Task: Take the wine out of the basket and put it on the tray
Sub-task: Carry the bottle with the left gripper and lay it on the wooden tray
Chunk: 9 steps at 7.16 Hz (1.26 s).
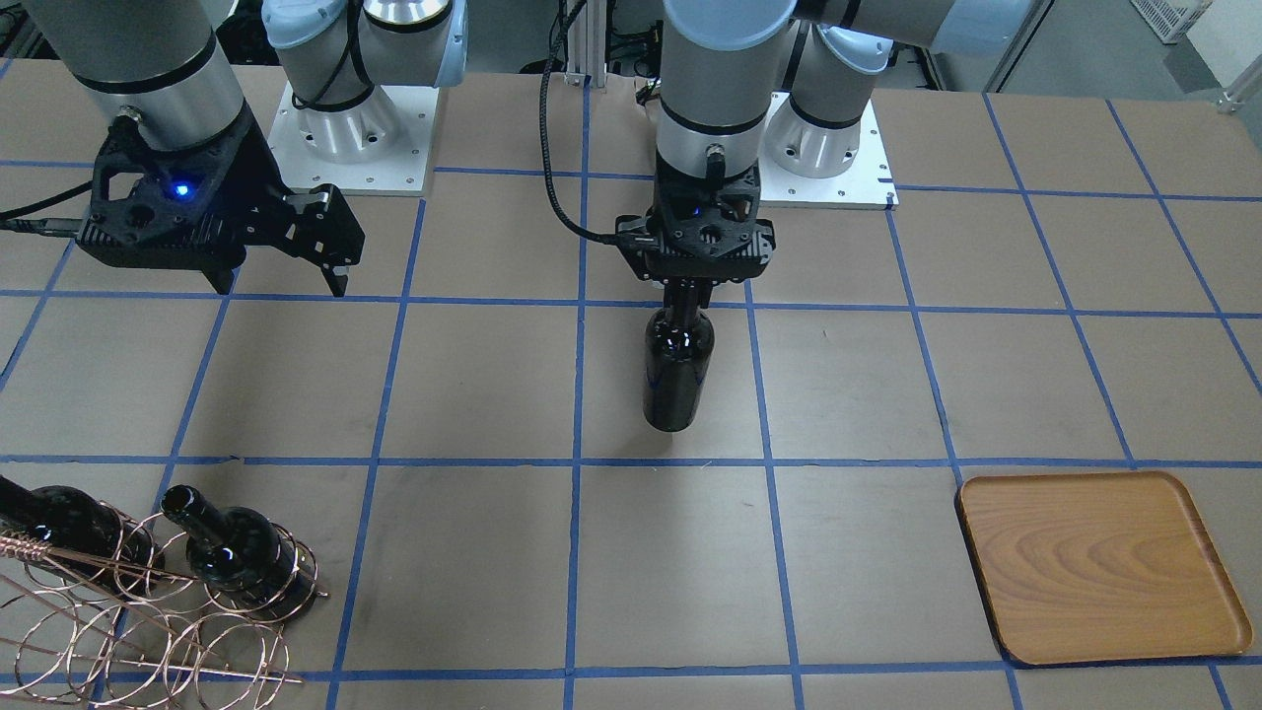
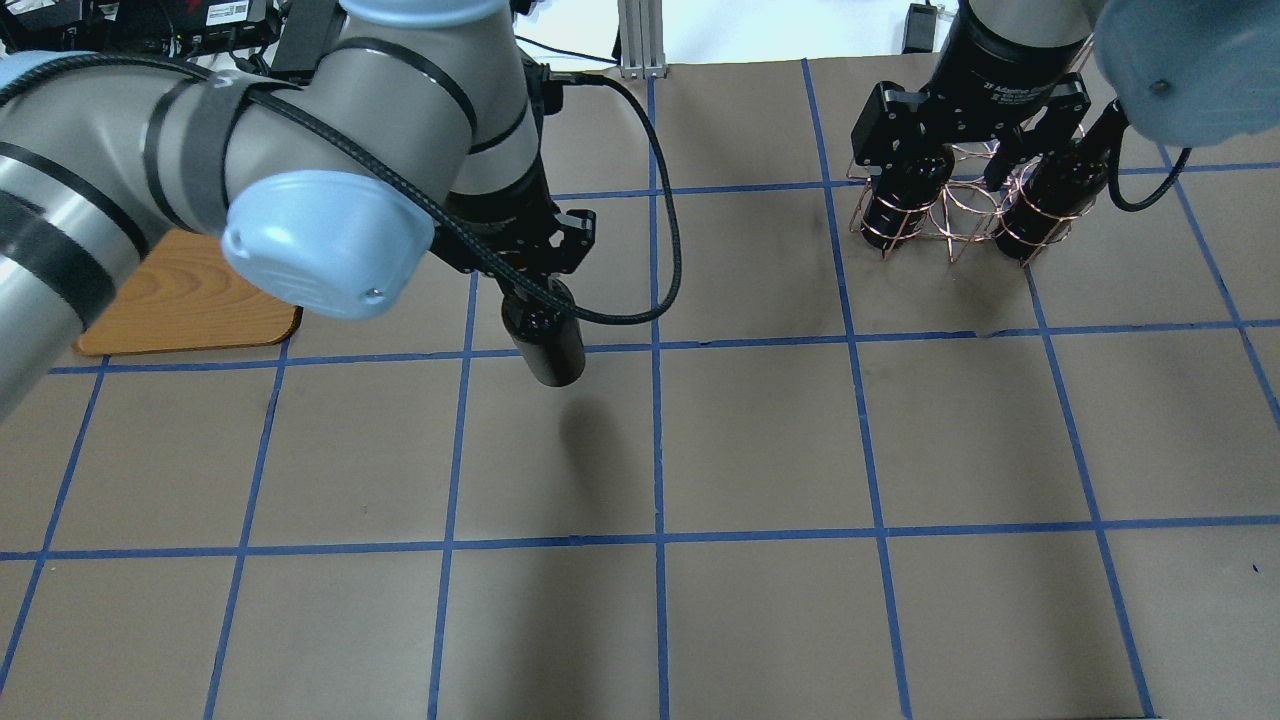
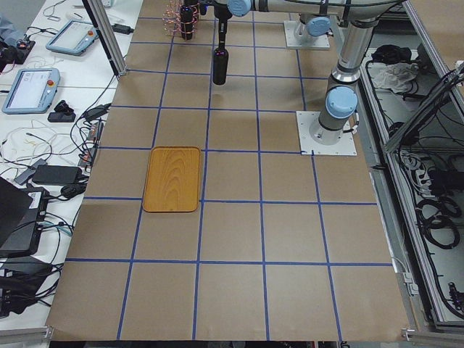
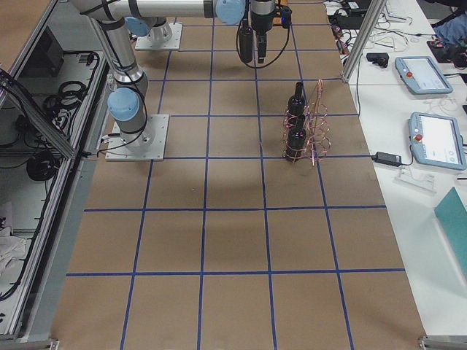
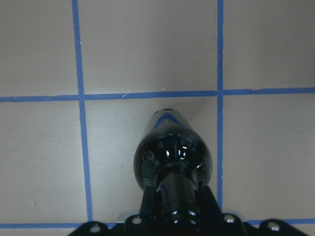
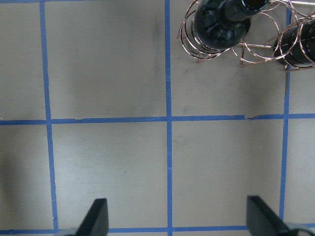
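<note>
The bench point(image 1: 473, 572) carries the basket point(image 1: 148, 631) at one end and the tray point(image 1: 1099, 562) well apart at the other, so the carry has to be made across the middle. Two bottles point(image 1: 246, 557) are seen lodged in the basket's rings. The wine point(image 1: 677, 370) is hung upright by its neck over mid-bench, seemingly clear of the surface, ready to be lowered base first. The left pincer point(image 1: 692, 296) is clamped on that neck. The right pincer point(image 6: 177, 219) is held spread wide and empty near the basket.
</note>
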Each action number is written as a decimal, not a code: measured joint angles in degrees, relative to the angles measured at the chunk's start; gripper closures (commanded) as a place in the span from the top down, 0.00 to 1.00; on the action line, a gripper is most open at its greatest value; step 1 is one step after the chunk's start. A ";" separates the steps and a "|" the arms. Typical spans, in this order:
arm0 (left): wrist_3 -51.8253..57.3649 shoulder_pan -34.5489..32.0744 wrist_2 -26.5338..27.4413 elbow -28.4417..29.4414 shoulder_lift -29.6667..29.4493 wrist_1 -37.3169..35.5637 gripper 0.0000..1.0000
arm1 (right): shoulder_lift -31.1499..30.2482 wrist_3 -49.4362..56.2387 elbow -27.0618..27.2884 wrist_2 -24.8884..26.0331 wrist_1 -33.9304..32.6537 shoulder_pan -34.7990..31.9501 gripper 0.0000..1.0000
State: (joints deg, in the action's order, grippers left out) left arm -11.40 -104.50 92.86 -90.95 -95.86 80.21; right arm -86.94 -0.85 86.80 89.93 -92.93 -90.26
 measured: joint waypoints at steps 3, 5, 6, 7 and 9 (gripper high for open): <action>13.48 15.11 -2.82 7.40 0.61 8.71 0.00 | -0.50 -0.02 0.03 -0.04 0.53 -0.05 1.00; 24.18 24.66 -2.69 10.47 -0.68 12.80 0.00 | -0.64 0.05 0.03 0.04 0.63 -0.06 1.00; 29.19 29.33 -2.34 11.19 -1.55 13.31 0.00 | -0.66 0.10 0.04 0.06 0.64 -0.03 1.00; 33.50 33.62 -2.22 12.18 -2.67 13.32 0.00 | -0.66 0.13 0.03 0.09 0.63 -0.01 1.00; 39.56 39.98 -2.79 14.45 -6.86 11.20 0.00 | -0.66 0.14 0.04 0.09 0.57 0.00 1.00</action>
State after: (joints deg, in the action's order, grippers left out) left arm 28.16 -64.52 90.08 -76.50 -102.73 91.40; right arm -87.61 -0.71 86.84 90.02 -92.36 -90.26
